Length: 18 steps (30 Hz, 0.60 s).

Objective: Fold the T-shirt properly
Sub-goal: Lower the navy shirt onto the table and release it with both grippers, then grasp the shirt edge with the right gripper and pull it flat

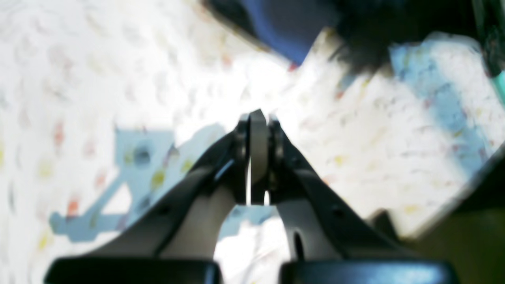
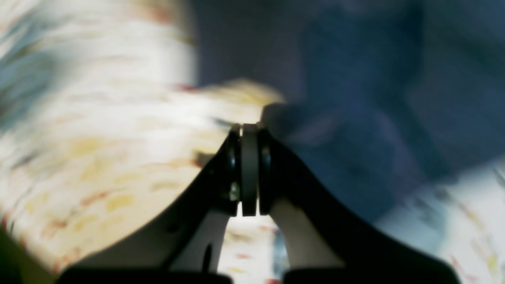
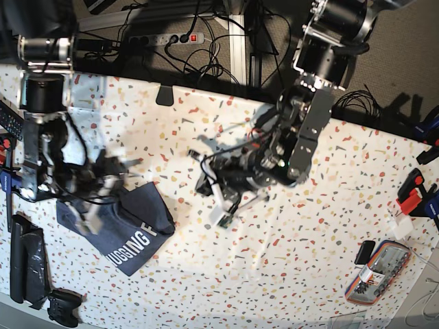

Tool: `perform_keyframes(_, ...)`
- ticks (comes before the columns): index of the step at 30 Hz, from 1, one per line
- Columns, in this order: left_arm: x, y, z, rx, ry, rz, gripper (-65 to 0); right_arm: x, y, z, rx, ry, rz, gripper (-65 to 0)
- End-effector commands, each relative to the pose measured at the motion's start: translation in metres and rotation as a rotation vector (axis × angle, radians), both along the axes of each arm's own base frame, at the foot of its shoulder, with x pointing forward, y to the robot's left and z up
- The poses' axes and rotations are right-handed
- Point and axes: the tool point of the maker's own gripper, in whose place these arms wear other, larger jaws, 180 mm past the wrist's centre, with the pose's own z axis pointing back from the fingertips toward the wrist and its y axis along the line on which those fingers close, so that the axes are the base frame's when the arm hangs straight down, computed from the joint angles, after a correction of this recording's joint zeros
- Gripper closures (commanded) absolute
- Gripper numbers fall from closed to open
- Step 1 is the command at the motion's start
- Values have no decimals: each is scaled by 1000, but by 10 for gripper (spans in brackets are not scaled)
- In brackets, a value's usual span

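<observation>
white speckled tabletop (image 3: 309, 226), flecked with red, yellow and grey chips, fills the base view; beyond its far edge you see a power strip (image 3: 168, 38) and tangled black cables on the floor. your t-shirt (image 3: 130, 229) lies bunched near the left of that view, close to the near edge, dark slate-blue with white block lettering facing up along its lower fold. your right gripper (image 3: 96, 205) sits at the shirt's upper left part, blurred there; whether it touches the cloth cannot be told from the base view. in the right wrist view the right gripper (image 2: 249, 130) shows its fingers (image 2: 268, 165) pressed together with nothing visible between them, and the t-shirt (image 2: 355, 118) spreads as a dark blue mass just beyond and to the right of the tips. your left gripper (image 3: 221, 209) hangs over the bare middle of the table, well apart from the shirt. in the left wrist view the left gripper (image 1: 258, 118) likewise has its fingers (image 1: 241, 157) shut on one another, empty, above the speckled surface. a black object (image 3: 27, 257) lies along the near left edge, and a small case of tools (image 3: 378, 271) rests near the right corner.
</observation>
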Motion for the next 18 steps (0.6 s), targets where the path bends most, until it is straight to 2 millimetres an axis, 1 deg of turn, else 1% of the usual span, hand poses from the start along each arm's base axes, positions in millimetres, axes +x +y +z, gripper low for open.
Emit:
perform_keyframes(1, 16, 0, 23, -29, -66, 6, 0, 21, 16, 26, 57, -89, 24, 0)
perform_keyframes(8, 18, -1, 25, -39, -78, 9, 0, 23, 16, 27, 60, -101, 22, 0)
perform_keyframes(11, 18, -1, 25, -39, -78, 10, 0, 27, 15, 31, 69, -130, 17, 0)
perform_keyframes(14, 18, -1, 25, -38, -78, 9, 0, 33, 12, 39, 76, -175, 8, 0)
perform_keyframes(16, 18, 0, 25, -38, -78, 10, 0, 40, 7, 48, 73, -207, 2, 0)
perform_keyframes(18, 18, -1, 25, -40, -80, 10, 0, 49, 2, 62, 74, -252, -9, 0)
